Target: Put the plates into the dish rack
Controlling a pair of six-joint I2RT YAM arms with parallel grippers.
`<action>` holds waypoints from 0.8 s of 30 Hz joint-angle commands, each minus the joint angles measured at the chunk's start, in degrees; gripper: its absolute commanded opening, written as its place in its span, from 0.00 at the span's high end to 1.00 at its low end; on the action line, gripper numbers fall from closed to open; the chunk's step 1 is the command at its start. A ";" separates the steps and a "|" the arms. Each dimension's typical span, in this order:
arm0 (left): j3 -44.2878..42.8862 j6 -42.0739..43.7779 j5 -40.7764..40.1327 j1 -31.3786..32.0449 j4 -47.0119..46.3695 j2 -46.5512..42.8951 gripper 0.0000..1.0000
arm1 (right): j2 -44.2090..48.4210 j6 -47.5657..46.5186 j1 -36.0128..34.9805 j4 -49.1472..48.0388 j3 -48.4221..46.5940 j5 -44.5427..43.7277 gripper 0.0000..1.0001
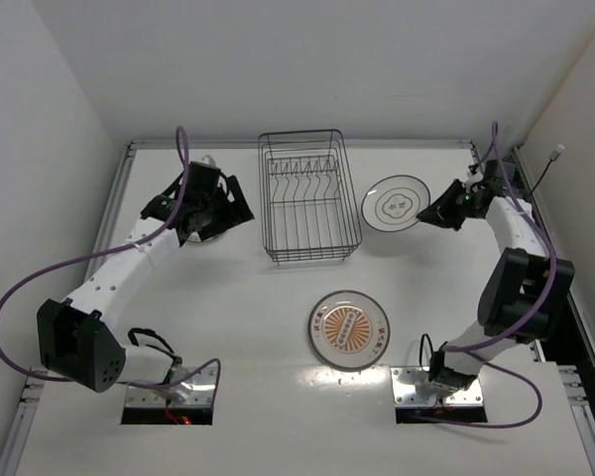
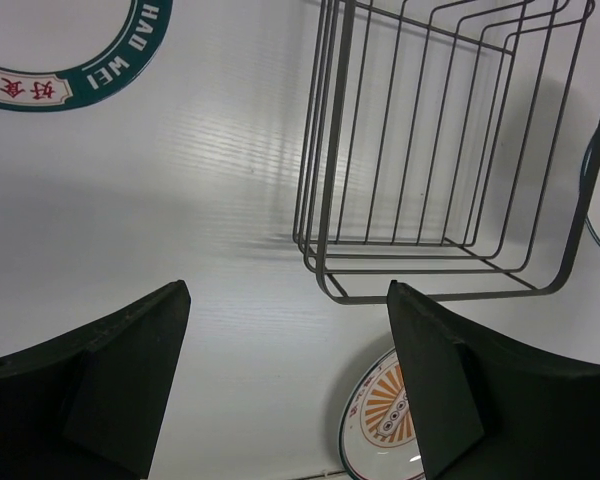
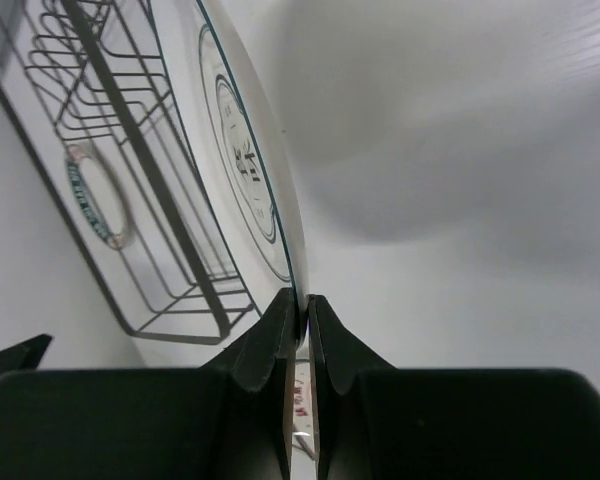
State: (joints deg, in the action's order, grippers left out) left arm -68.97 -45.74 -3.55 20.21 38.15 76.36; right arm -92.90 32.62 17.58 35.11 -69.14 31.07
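White plate, rim pinched between right fingers

The white table carried a wire dish rack at centre rear. A dark-rimmed plate lay flat left of the rack, largely hidden in the overhead view. A white plate was held tilted above the table just right of the rack, its rim pinched in the right gripper. An orange-centred plate lay flat well in front of the rack, slightly right. Two metal base plates sat at the near edge.
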 commanded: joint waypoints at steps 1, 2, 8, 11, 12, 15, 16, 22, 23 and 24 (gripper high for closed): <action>-1.95 0.03 -1.19 -0.43 1.74 0.45 0.22 | 1.85 7.27 1.65 -11.08 2.52 9.35 1.00; -2.48 0.03 -1.19 -0.43 1.75 1.33 0.22 | 1.85 8.67 1.66 -11.81 1.83 10.14 1.00; -7.40 0.65 -2.25 -0.43 2.28 6.33 0.22 | -3.51 17.36 3.07 -21.46 -2.75 13.30 1.00; -10.65 1.18 -2.78 0.10 2.28 9.85 0.22 | -6.06 18.44 1.93 -22.73 -8.96 11.57 1.00; -11.36 1.18 -2.78 0.10 2.28 10.65 0.22 | -6.06 18.44 0.88 -21.85 -10.30 10.69 1.00; -13.99 1.18 -2.78 0.62 2.80 12.49 0.22 | -8.07 17.31 -3.68 -19.65 -14.76 4.37 1.00; -14.70 1.18 -2.78 0.62 2.81 13.20 0.22 | -8.61 16.26 -5.35 -17.12 -16.44 -0.52 1.00; -14.00 1.18 -2.78 0.62 2.28 13.73 0.22 | -14.05 8.96 -18.28 -6.31 -29.63 -21.82 1.00; -13.30 1.18 -2.78 0.62 2.28 13.21 0.22 | -14.76 8.25 -20.38 -5.59 -31.56 -23.84 1.00; -12.51 1.18 -2.78 0.62 2.28 13.20 0.22 | -15.55 7.73 -21.53 -4.89 -32.71 -27.60 1.00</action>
State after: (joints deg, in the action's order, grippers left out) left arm -81.49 -45.06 -5.87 20.60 41.10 90.37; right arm -107.04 43.64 -0.91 26.24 -97.14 16.05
